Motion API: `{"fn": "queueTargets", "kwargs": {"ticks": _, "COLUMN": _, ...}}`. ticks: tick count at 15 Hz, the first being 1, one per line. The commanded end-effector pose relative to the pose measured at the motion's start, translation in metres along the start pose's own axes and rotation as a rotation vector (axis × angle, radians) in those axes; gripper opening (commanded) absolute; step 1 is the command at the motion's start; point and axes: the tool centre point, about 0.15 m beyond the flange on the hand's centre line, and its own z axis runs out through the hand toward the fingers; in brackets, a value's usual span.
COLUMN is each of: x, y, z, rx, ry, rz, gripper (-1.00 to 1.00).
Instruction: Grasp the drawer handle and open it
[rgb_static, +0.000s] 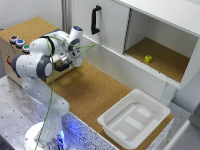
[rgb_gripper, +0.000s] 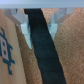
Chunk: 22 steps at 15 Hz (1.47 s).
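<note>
- In the wrist view I see my gripper (rgb_gripper: 38, 31) with its fingers (rgb_gripper: 23, 24) apart, straddling the black drawer handle (rgb_gripper: 46, 55).
- In the exterior view, the arm reaches to the wooden box (rgb_static: 10, 52) at middle left.
- A white tub (rgb_static: 134, 119) sits lower right.

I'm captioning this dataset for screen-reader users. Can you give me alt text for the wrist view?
Close-up from the wrist camera: a black bar, the drawer handle, runs between the two pale fingers of the open end effector, which straddle it without visibly touching. Behind it is speckled cork-like surface, and a tan panel with blue markings fills one side.
</note>
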Motion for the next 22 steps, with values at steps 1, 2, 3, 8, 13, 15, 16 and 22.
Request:
{"fn": "queueTargets", "kwargs": {"ticks": 1, "x": 0.047, "y": 0.055, "z": 0.043, "rx": -0.005, "ry": -0.009, "rz": 0.076, "gripper": 1.0}}
{"fn": "queueTargets", "kwargs": {"ticks": 2, "x": 0.047, "y": 0.058, "z": 0.037, "rx": 0.002, "ry": -0.005, "rz": 0.074, "gripper": 1.0}}
{"fn": "queueTargets", "kwargs": {"ticks": 3, "x": 0.047, "y": 0.064, "z": 0.025, "rx": 0.011, "ry": 0.008, "rz": 0.071, "gripper": 1.0}}
{"fn": "queueTargets", "kwargs": {"ticks": 8, "x": 0.049, "y": 0.086, "z": -0.008, "rx": 0.034, "ry": 0.025, "rz": 0.082, "gripper": 1.0}}
{"fn": "queueTargets", "kwargs": {"ticks": 13, "x": 0.055, "y": 0.074, "z": -0.03, "rx": 0.083, "ry": 0.05, "rz": 0.072, "gripper": 1.0}}
{"fn": "queueTargets", "kwargs": {"ticks": 15, "x": 0.055, "y": 0.066, "z": -0.031, "rx": 0.087, "ry": 0.043, "rz": 0.039, "gripper": 1.0}}
{"fn": "queueTargets", "kwargs": {"ticks": 16, "x": 0.054, "y": 0.06, "z": -0.03, "rx": 0.069, "ry": 0.05, "rz": 0.005, "gripper": 1.0}}
{"fn": "queueTargets", "kwargs": {"ticks": 22, "x": 0.043, "y": 0.032, "z": -0.042, "rx": -0.008, "ry": 0.101, "rz": -0.161, "gripper": 1.0}}
